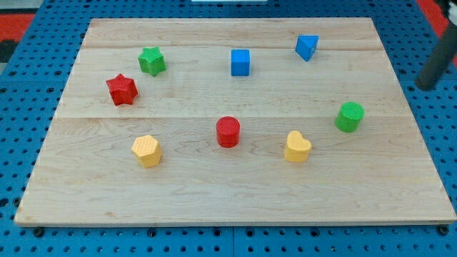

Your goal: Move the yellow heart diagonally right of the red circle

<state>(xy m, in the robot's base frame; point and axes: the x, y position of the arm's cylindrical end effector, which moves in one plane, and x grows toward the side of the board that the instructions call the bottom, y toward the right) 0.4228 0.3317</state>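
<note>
Wooden board carries yellow heart right of red circle; my tip seems just off the board at right.

Across my board's top I see a green star, a blue cube, a blue block; lower, a red star, yellow hexagon, green cylinder

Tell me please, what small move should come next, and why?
Probably bring my tip, now off the board at the view's right edge, in toward the yellow heart. The heart lies level with the red circle, to its right, with nothing touching it, so it has yet to be pushed to a diagonal spot.
</note>
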